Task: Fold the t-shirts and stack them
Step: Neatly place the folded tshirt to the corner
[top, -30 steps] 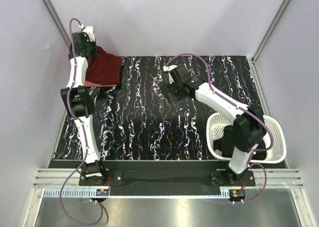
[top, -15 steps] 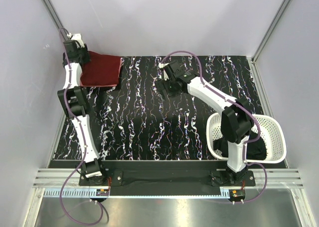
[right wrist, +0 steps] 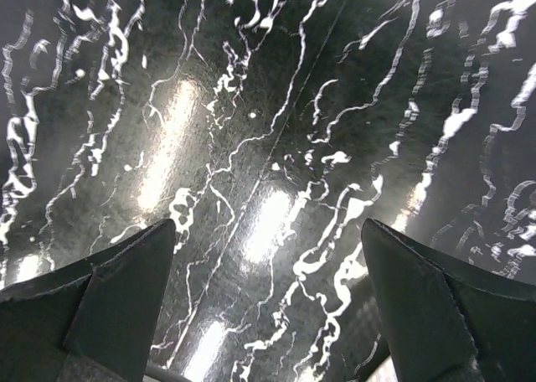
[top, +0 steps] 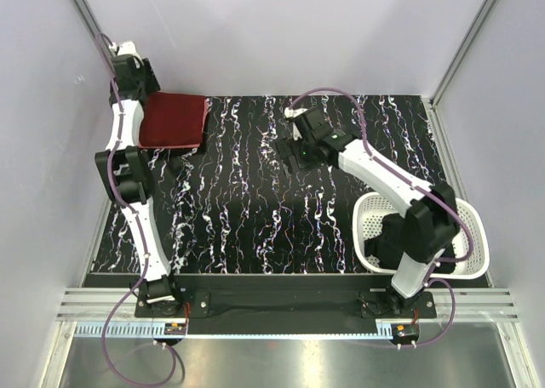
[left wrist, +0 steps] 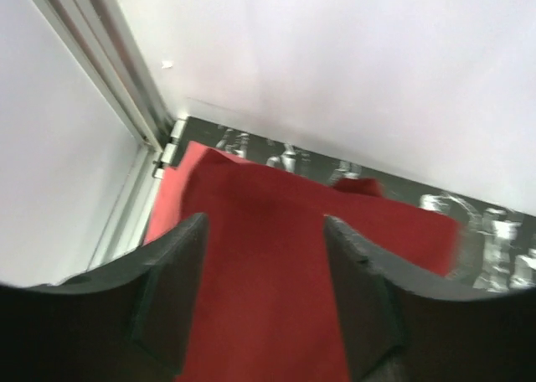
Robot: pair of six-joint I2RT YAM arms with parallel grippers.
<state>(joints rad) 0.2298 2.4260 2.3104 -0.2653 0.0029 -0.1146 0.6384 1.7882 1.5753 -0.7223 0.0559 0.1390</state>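
Top external view: a dark maroon t-shirt [top: 173, 122], soft cloth folded into a flat rectangle, is seen at the far left corner of the glossy, white-veined black table [top: 255, 218]. The left gripper [left wrist: 264, 290] is poised above it, fingers parted, nothing clamped. At centre, the right gripper [right wrist: 268, 231] is spread wide over bare table, its arm stretched out from the white lattice basket [top: 477, 235].

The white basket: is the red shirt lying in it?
No, the red shirt lies flat in the far left corner, away from the basket.
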